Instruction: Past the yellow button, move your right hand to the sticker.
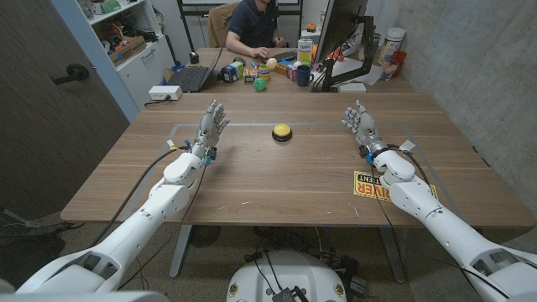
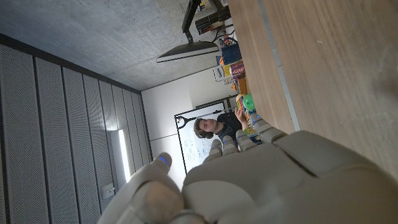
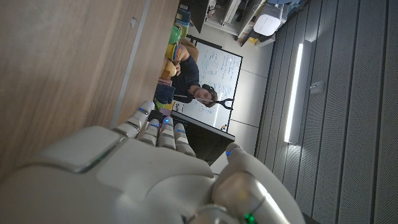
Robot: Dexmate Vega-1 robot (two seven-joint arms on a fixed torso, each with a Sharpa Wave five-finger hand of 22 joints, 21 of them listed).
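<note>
A yellow button (image 1: 282, 132) on a black base sits at the middle of the wooden table (image 1: 277, 180). A yellow sticker with red lettering (image 1: 374, 186) lies near the table's front right, partly under my right forearm. My right hand (image 1: 361, 124) is raised right of the button and beyond the sticker, fingers apart and pointing away, holding nothing. My left hand (image 1: 210, 127) is left of the button, fingers apart, also empty. The palms of the left hand (image 2: 261, 180) and the right hand (image 3: 143, 174) show in the wrist views.
A person (image 1: 252, 25) sits behind the table's far edge. A laptop (image 1: 190, 79), a monitor (image 1: 340, 29), cups and small toys (image 1: 262, 75) crowd the far side. A pale tape line (image 1: 252, 124) runs across the table.
</note>
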